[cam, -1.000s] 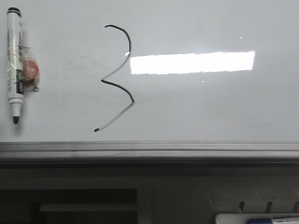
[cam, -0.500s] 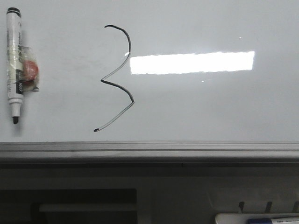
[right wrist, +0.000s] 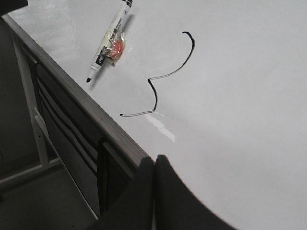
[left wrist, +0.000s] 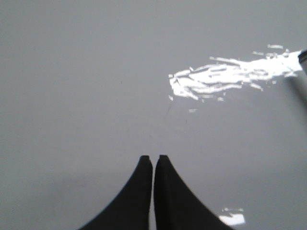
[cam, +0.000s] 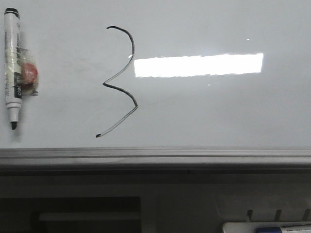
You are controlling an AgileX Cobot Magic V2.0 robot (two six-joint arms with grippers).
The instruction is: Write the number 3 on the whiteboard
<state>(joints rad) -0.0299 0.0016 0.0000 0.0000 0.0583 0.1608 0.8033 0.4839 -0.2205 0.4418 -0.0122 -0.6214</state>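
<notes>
A black hand-drawn number 3 (cam: 120,80) stands on the glossy whiteboard (cam: 218,111), left of the bright light reflection; it also shows in the right wrist view (right wrist: 165,76). A white marker pen (cam: 12,68) with a black tip lies flat at the board's far left, a red lump taped to it, and shows in the right wrist view (right wrist: 109,40). My left gripper (left wrist: 153,158) is shut and empty over bare board. My right gripper (right wrist: 155,159) is shut and empty above the board's near edge, apart from the 3. Neither gripper shows in the front view.
A grey metal ledge (cam: 155,158) runs along the board's near edge, also seen in the right wrist view (right wrist: 72,86). Below it are dark shelves and a frame (right wrist: 57,134). A white tray with a blue pen (cam: 267,227) sits at the lower right.
The whole front view has shifted a few pixels to the left; the marker pen and the 3 keep their places on the board.
</notes>
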